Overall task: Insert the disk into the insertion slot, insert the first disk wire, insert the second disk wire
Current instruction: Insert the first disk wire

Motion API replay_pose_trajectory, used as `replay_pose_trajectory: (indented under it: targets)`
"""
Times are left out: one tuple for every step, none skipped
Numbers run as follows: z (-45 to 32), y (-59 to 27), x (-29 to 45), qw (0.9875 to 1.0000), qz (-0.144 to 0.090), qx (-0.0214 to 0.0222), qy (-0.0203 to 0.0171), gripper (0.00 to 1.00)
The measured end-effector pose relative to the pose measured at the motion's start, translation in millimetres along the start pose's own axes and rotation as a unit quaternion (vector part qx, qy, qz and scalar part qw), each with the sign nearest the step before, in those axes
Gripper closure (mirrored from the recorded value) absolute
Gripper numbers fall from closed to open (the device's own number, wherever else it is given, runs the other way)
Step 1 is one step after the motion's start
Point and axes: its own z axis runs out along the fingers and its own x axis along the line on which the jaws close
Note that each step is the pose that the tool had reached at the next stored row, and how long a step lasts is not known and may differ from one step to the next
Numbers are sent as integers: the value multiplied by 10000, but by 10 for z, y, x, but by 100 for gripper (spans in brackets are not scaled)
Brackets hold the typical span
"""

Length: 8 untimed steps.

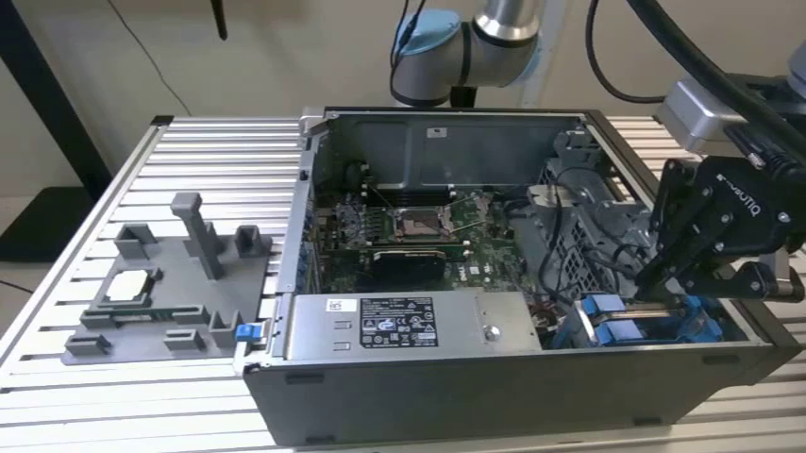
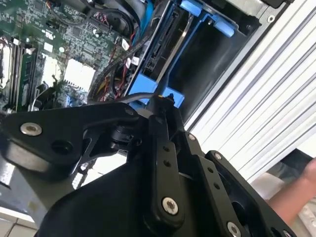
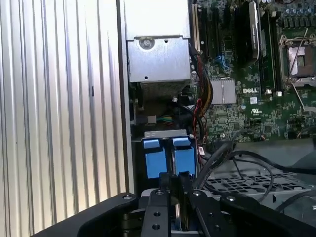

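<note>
The disk [image 2: 167, 43] stands edge-on in its bright blue carrier [image 2: 146, 83] inside the insertion slot [image 2: 217, 54], at the case's near corner on the exterior view's right. Its blue tabs [image 3: 154, 159] face my fingers in the first wrist view. My gripper [image 1: 652, 288] hangs just above the blue bay [image 1: 629, 328]. In both wrist views the fingertips [image 3: 168, 183] stand close together, and a thin black disk wire [image 2: 132, 97] runs into them. My gripper [image 2: 165, 98] is shut on that wire's end, right over the carrier's edge.
A long grey metal box [image 1: 403, 326] with a white sticker lies along the case front. The motherboard [image 1: 403, 226] fills the case middle, with loose cables [image 1: 573, 236] beside the bay. A grey fixture [image 1: 164, 293] stands on the slatted table. A person's hand [image 2: 302, 186] shows beyond the case.
</note>
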Motion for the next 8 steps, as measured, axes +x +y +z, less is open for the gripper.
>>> replay_pose_trajectory:
  targets:
    - [3, -3, 0, 10000, -26, 25, 0, 100]
    - [5, -4, 1, 10000, -52, 55, 0, 100]
    - [8, -6, 1, 9999, -79, 94, 0, 100]
    - [12, -7, 0, 9999, -100, 134, -1, 100]
    - [16, -7, 1, 9998, -113, 169, -3, 100]
    - [17, -8, 0, 9998, -115, 176, -4, 100]
    - [16, -8, 0, 9998, -116, 177, -3, 100]
    - [16, -8, 1, 9998, -116, 178, -3, 100]
